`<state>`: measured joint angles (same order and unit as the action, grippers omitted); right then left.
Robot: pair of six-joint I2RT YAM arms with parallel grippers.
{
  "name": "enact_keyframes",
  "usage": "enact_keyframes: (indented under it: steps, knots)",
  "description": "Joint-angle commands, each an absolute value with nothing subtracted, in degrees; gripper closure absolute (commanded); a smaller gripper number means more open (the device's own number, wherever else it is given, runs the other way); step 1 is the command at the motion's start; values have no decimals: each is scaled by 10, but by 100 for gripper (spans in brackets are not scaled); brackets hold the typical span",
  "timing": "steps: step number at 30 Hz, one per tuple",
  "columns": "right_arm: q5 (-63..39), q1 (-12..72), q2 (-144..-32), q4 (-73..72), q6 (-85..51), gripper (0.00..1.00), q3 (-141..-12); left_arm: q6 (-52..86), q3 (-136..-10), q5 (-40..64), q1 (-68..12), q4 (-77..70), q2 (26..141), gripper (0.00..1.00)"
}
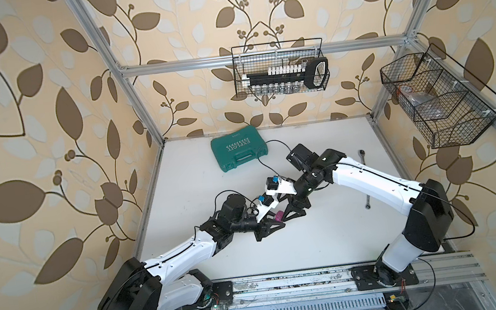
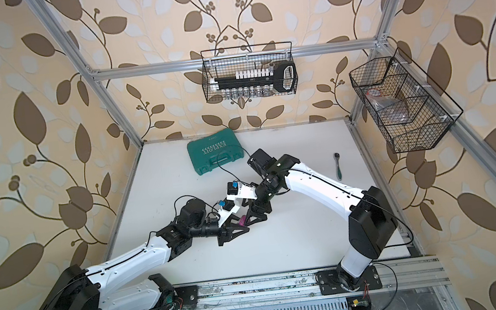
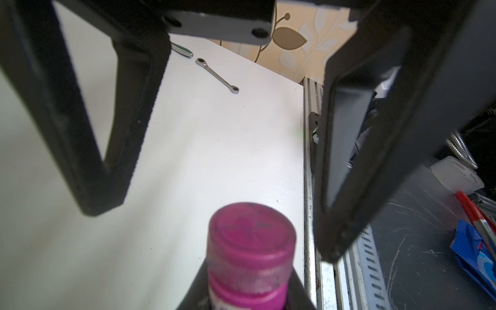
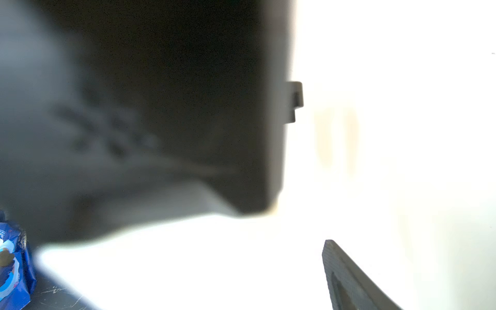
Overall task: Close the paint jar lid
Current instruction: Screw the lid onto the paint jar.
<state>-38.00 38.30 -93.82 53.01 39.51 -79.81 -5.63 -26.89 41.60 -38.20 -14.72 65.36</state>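
- Closest to the wrist lens, the lid [image 3: 252, 233] caps the paint jar [image 3: 241, 292], clamped in the left gripper [image 1: 277, 221] so it cannot spin.
- Right gripper [image 3: 217, 230] straddles the lid, fingers spread wide, touching nothing; I judge the lid seated.
- Wrench [image 1: 365, 180] at three o'clock, green case [image 1: 240, 152] at eleven on the surface [image 1: 315, 244]: neither obstructs.

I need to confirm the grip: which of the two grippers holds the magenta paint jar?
The left gripper: it is shut on the paint jar, below the lid. The right gripper stands open, its fingers apart from the lid.
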Motion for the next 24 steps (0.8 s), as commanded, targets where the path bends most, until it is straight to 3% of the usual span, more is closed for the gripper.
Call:
enact_keyframes:
  steps: [1, 13, 24]
  knots:
    - [-380, 381, -957, 563, 402, 20, -809, -64, -285, 432, -384, -194, 647, 100]
    - [-424, 385, -930, 547, 398, 23, -770, -64, -287, 413, -383, -196, 647, 100]
    - [-404, 392, -896, 488, 363, 41, -725, -63, -285, 401, -382, -198, 638, 100]
